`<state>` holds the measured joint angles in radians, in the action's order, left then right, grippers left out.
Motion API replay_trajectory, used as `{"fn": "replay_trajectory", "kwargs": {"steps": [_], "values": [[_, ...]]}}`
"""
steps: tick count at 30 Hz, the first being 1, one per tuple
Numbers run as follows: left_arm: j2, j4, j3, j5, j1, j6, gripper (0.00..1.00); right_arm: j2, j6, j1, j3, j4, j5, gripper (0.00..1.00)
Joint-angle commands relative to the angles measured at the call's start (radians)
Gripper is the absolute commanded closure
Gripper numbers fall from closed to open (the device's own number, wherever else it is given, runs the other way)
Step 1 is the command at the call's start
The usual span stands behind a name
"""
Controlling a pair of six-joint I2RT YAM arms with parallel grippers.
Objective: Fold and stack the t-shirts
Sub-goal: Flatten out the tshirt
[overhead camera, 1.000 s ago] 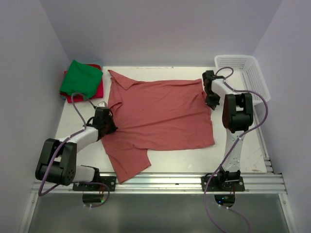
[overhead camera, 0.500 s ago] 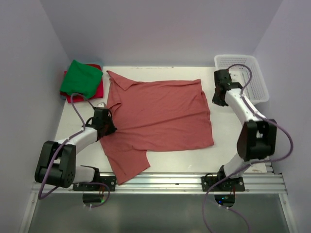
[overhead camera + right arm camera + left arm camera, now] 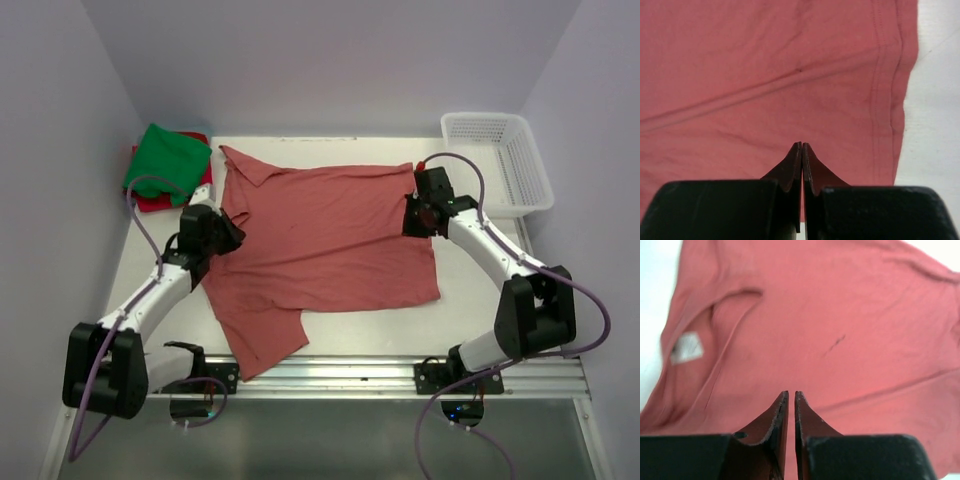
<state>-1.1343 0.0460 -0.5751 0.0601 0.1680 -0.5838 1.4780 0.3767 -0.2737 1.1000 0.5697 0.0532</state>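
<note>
One brick-red t-shirt (image 3: 330, 235) flat beneath left hand (image 3: 791, 393) and right hand (image 3: 801, 144)

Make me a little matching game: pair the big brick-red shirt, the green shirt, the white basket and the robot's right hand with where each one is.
Things:
1. brick-red t-shirt
2. green t-shirt
3. white basket
4. right hand

Places:
A. far right corner of the table
B. over the spread shirt's right edge, fingers shut
C. folded, far left corner
D. spread out flat in the middle

Pairs: 1-D, 2-C, 3-A, 4-B
</note>
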Motion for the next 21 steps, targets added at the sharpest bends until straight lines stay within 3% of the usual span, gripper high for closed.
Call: {"fn": "replay_trajectory", "kwargs": {"steps": [1,3,8,12,15,21], "values": [[-0.155,-0.124,-0.161,0.024,-0.010,-0.010,0.88,0.019,0.008,0.001,0.052,-0.057,-0.085,1.00],[-0.307,-0.107,-0.289,0.024,-0.010,-0.025,1.00,0.030,0.014,-0.002,0.054,-0.077,-0.090,1.00],[-0.624,-0.077,-0.567,0.084,-0.013,-0.011,1.00,0.105,-0.008,-0.002,0.052,-0.175,-0.082,1.00],[-0.769,-0.058,-0.696,0.129,-0.012,0.010,1.00,0.227,0.007,0.001,0.109,-0.232,-0.082,1.00],[-0.817,-0.006,-0.730,0.132,-0.012,0.013,1.00,0.347,0.037,0.010,0.198,-0.228,-0.066,1.00],[-0.825,-0.072,-0.690,0.184,-0.010,0.010,1.00,0.522,0.065,0.021,0.333,-0.154,-0.023,1.00]]}}
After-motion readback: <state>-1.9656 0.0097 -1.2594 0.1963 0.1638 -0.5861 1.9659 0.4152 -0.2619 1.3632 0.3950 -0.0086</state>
